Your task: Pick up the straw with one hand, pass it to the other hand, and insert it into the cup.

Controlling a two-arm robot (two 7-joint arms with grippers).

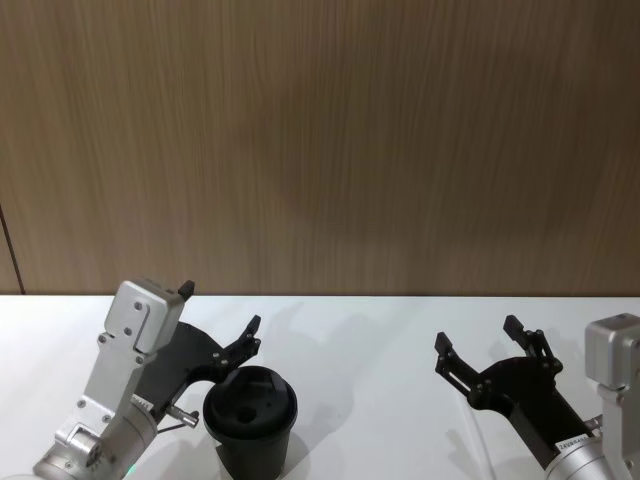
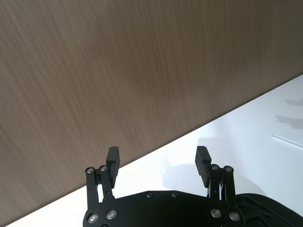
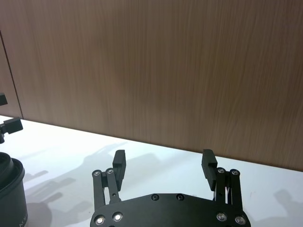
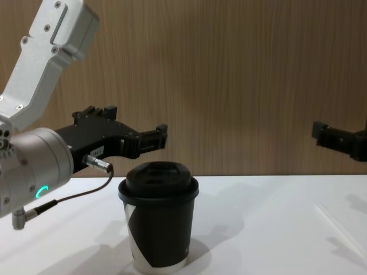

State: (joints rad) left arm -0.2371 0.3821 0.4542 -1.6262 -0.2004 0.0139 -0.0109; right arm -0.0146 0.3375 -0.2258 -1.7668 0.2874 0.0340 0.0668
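The black cup [image 1: 250, 412] with its domed lid stands on the white table near the front, left of centre; its white angular patch shows in the chest view [image 4: 140, 235]. My left gripper [image 1: 220, 308] hovers open just behind and above the cup's lid, holding nothing. My right gripper [image 1: 478, 335] hangs open over the right side of the table, also holding nothing. The straw [image 4: 338, 228] lies flat on the table at the right, below the right gripper, and appears as a thin pale line in the left wrist view [image 2: 286, 138].
A wood-panelled wall [image 1: 320, 140] closes off the back of the white table [image 1: 360, 340]. A thin cable [image 4: 74, 195] loops from the left wrist beside the cup. The table between cup and straw is bare.
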